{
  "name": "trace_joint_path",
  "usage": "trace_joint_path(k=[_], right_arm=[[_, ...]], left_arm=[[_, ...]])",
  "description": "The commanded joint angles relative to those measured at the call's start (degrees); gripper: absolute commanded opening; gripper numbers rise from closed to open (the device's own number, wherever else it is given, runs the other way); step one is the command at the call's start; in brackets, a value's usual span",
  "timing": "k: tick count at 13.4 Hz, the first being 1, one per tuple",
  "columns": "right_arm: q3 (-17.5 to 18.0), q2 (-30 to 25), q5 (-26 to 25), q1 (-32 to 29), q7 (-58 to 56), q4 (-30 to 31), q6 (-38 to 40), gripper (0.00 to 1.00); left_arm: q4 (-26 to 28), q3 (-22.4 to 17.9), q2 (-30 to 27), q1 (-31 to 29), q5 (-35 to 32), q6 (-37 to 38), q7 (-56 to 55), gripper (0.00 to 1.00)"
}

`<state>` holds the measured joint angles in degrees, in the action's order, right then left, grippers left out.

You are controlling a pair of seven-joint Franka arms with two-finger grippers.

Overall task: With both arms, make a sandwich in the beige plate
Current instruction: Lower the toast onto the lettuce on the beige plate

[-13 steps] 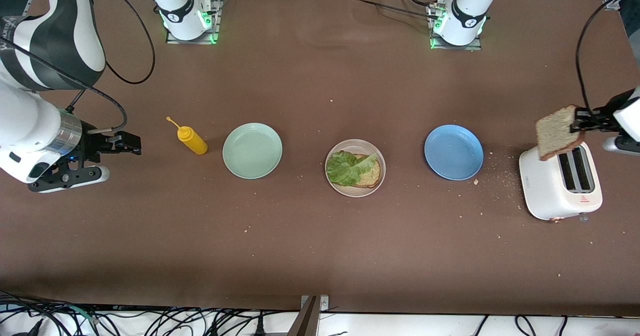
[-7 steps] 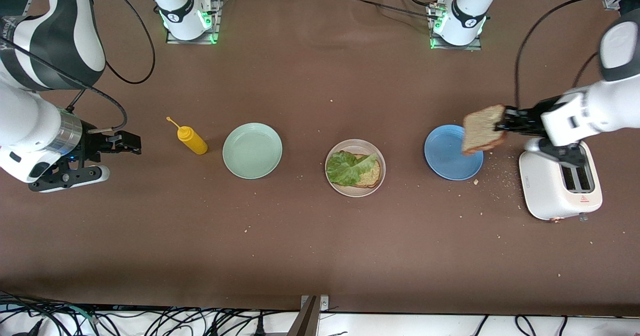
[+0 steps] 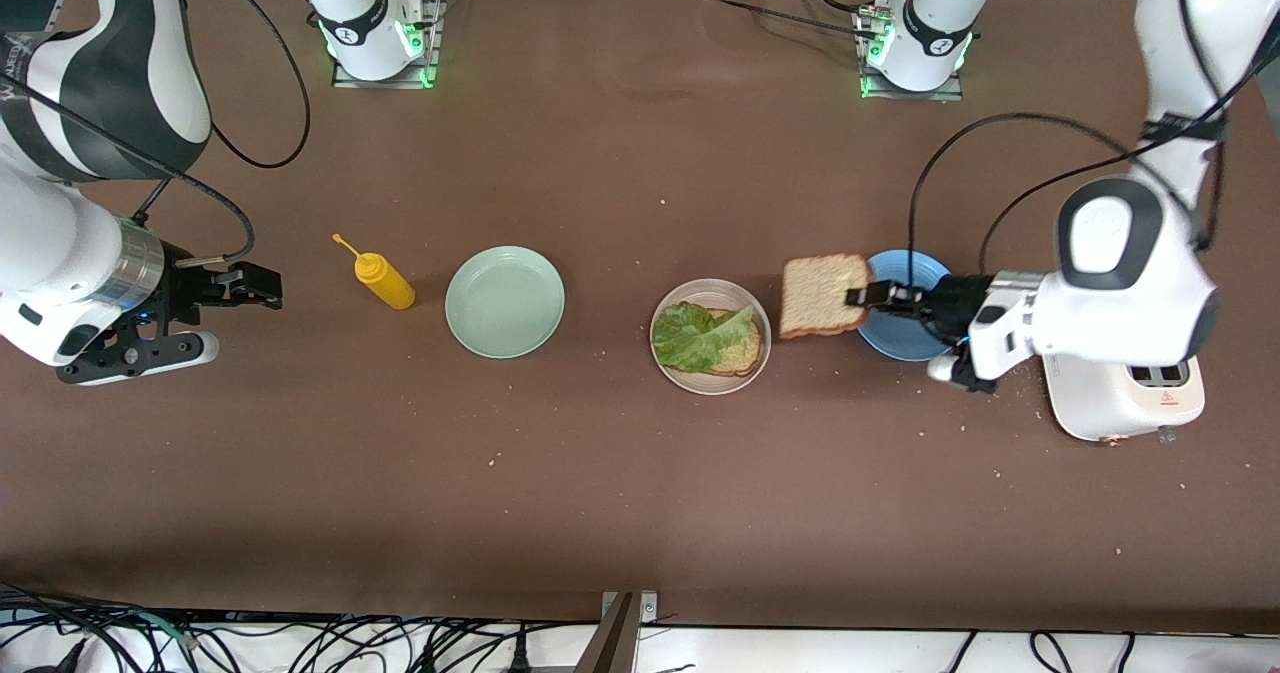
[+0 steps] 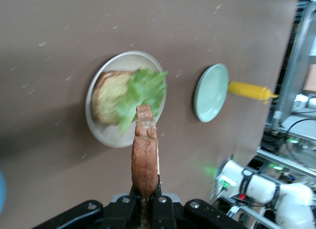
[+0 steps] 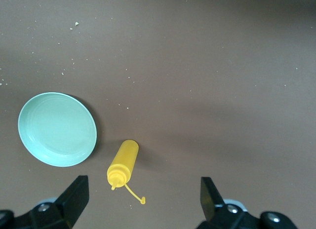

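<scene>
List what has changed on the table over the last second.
The left gripper, shut on the bread slice, carried it from above the toaster, across the blue plate, almost to the beige plate. The right gripper stayed open, waiting; everything else stayed put.

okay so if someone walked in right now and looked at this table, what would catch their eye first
Probably the slice of bread held up in the left gripper, over the table between the blue plate and the beige plate. Next, the green lettuce leaf lying on a bread slice in that beige plate. The right gripper waits open near the yellow bottle.
</scene>
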<state>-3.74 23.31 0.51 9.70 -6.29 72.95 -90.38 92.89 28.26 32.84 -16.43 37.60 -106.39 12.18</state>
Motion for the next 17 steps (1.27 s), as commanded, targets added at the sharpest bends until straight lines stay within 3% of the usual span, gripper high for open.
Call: trace_joint_path(k=[1, 3, 7, 12, 15, 16, 17], right_arm=[[0.84, -1.25, -1.04, -0.56, -0.48, 0.88, 0.55, 1.00], [0.84, -1.25, -1.04, -0.56, -0.57, 0.88, 0.47, 1.00], [0.76, -1.16, -0.95, -0.65, -0.57, 0.88, 0.38, 1.00], [0.76, -1.07, -0.86, -0.65, -0.66, 0.88, 0.20, 1.00], [0.76, -1.07, -0.78, -0.65, -0.66, 0.88, 0.20, 1.00], [0.76, -1.07, -0.78, -0.65, -0.66, 0.88, 0.12, 1.00], [0.76, -1.07, -0.78, -0.65, -0.66, 0.88, 0.12, 1.00]], left_arm=[[-1.84, 0.13, 5.99, 2.19, 9.30, -4.60, 6.95, 0.00], [-1.57, 0.13, 7.32, 2.72, 13.71, -5.14, 10.56, 0.00], [-0.61, 0.13, 11.53, 3.86, 15.92, -9.80, 19.25, 0.00], [3.70, 0.05, 14.96, 4.65, 27.42, -12.17, 34.46, 0.00], [3.17, -0.48, 15.67, 4.65, 27.79, -12.26, 35.98, 0.02], [2.91, -1.00, 15.58, 4.65, 27.35, -12.61, 37.02, 0.37], [2.82, -1.62, 15.50, 4.74, 26.22, -13.13, 39.99, 0.99]])
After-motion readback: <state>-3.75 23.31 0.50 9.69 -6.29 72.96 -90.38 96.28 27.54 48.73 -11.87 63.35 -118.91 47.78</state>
